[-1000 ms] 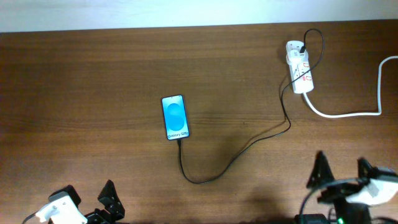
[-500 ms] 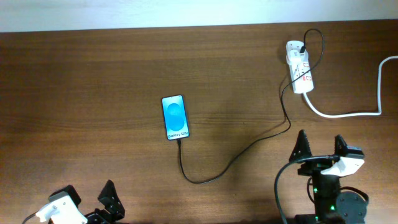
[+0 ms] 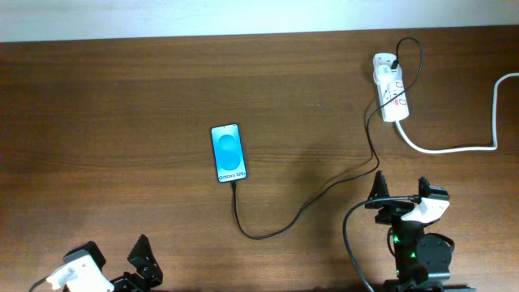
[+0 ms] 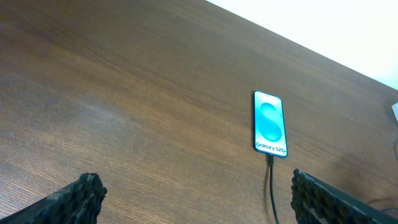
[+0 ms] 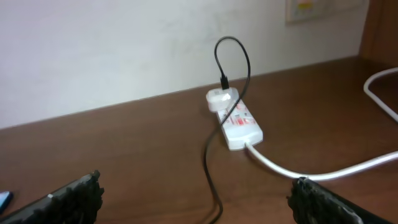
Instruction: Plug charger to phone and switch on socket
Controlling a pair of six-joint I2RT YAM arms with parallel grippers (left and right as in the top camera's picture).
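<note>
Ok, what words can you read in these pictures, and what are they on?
"Galaxy S25": on the white band at the bottom of the phone.
Red marks on the socket: too blurred to read.
Yellow sign on the wall plate: too blurred to read.

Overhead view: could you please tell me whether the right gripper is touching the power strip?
No, the right gripper stands open with a clear gap between it and the power strip.
</note>
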